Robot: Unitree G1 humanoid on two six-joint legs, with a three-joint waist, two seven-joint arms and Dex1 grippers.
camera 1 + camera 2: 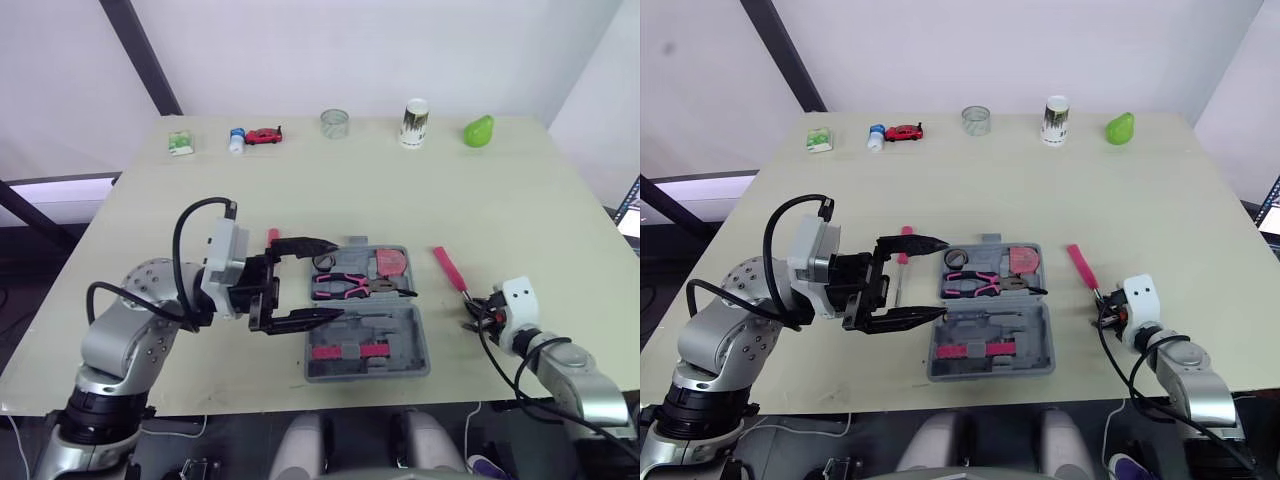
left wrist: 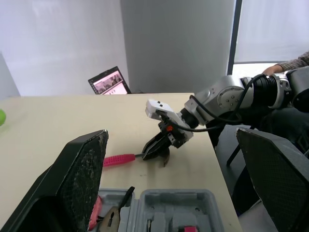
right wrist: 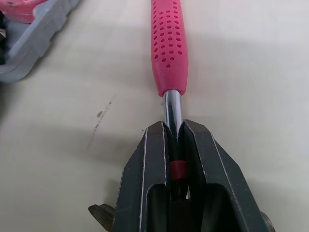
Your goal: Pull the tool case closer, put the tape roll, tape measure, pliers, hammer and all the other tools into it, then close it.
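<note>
Clamping the hammer [image 3: 169,43] is the right gripper [image 3: 174,127] (left gripper [image 1: 943,277] wide apart).

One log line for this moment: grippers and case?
left gripper fingers open, at case left side | right gripper shut on pink-handled tool shaft, right of case | case open, pliers inside

Grey tool case [image 1: 417,342], pink dimpled hammer [image 3: 168,48]

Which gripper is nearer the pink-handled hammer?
Right. The right gripper clamps the pink-handled hammer by its metal shaft; the left gripper hangs open on the far side of the tool case.
</note>
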